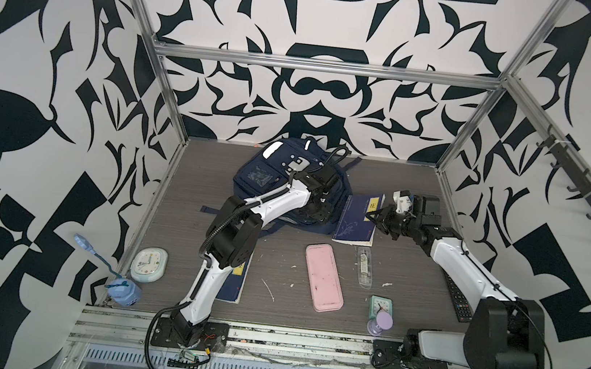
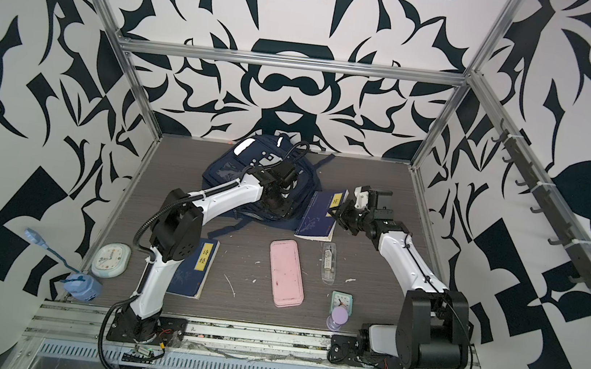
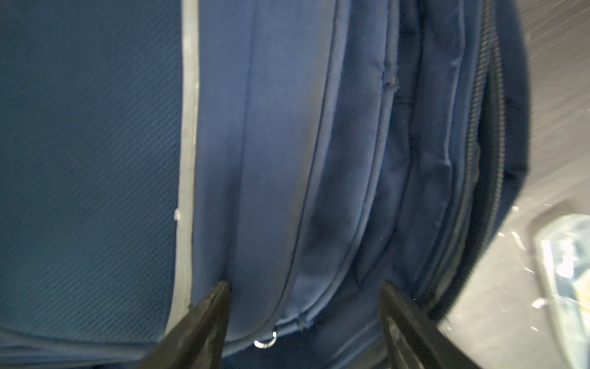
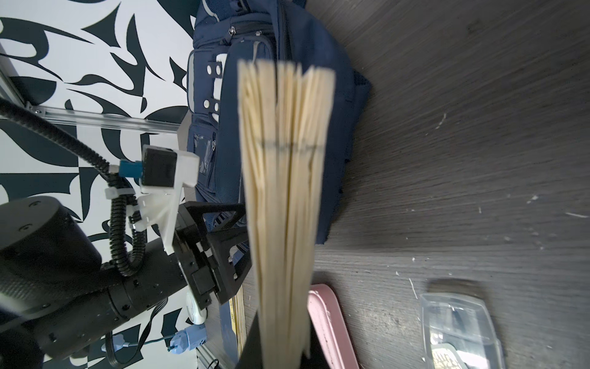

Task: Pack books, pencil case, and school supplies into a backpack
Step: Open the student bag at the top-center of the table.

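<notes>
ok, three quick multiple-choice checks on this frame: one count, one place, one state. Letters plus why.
1. How many thin navy-blue softcover books with yellow labels are outside the large navy fabric backpack?
A. one
B. two
C. three

2. Where is the flat pale-pink pencil case?
A. in the backpack
B. on the grey wood-grain table, between a book and the slim clear plastic packet
C. on top of the backpack

3. The right claw is:
A. open over the table
B. shut on the packet
C. shut on a book's edge

Answers:
1 B: the near book lies towards the table's front, and the far book is beside the backpack.
2 B: it lies flat mid-table.
3 C: the right wrist view shows the far book's page edges clamped.
</notes>
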Robot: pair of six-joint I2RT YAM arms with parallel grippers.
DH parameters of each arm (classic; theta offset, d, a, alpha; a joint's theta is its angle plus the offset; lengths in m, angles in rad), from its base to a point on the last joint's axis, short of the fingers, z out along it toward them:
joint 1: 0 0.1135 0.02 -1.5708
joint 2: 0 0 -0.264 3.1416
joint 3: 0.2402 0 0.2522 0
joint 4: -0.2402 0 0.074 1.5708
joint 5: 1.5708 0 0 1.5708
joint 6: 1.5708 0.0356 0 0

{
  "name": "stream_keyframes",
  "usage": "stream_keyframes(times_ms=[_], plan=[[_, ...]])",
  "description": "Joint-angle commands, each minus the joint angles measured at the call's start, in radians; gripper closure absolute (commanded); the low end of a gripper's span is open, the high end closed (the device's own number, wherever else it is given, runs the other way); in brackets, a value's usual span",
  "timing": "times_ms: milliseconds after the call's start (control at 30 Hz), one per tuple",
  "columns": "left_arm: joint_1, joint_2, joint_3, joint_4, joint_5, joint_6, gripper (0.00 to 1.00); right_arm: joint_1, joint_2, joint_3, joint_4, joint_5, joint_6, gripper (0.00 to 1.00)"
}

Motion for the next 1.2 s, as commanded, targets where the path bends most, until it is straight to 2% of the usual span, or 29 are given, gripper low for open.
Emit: stream_keyframes(times_ms=[0, 100, 433, 567, 700, 833, 967, 1167], plan=[[-0.039, 0.053, 0.079, -0.098, -0.160, 0.046, 0.27, -0.004, -0.052, 0.011, -0.001, 0.007, -0.035, 1.00], [-0.057, 0.092, 0.131, -0.124, -0.260, 0.066, 0.32, -0.004, -0.059, 0.012, -0.007, 0.004, -0.038, 1.00], [-0.045, 0.115, 0.160, -0.125, -0.332, 0.079, 0.57, -0.004, -0.067, -0.010, -0.006, -0.011, -0.039, 1.00], [-0.030, 0.098, 0.153, -0.126, -0.338, 0.078, 0.77, -0.004, -0.071, -0.025, 0.009, -0.019, -0.027, 1.00], [-0.020, 0.071, 0.139, -0.109, -0.337, 0.093, 0.91, -0.004, -0.078, -0.031, 0.013, -0.022, -0.024, 1.00], [-0.015, 0.074, 0.150, -0.116, -0.314, 0.107, 0.90, -0.004, -0.084, -0.033, 0.012, -0.022, -0.026, 1.00], [-0.015, 0.090, 0.153, -0.116, -0.290, 0.112, 0.72, -0.004, -0.088, -0.041, 0.015, -0.021, -0.023, 1.00], [-0.014, 0.116, 0.153, -0.116, -0.291, 0.110, 0.72, -0.004, -0.096, -0.045, 0.012, -0.021, -0.024, 1.00]])
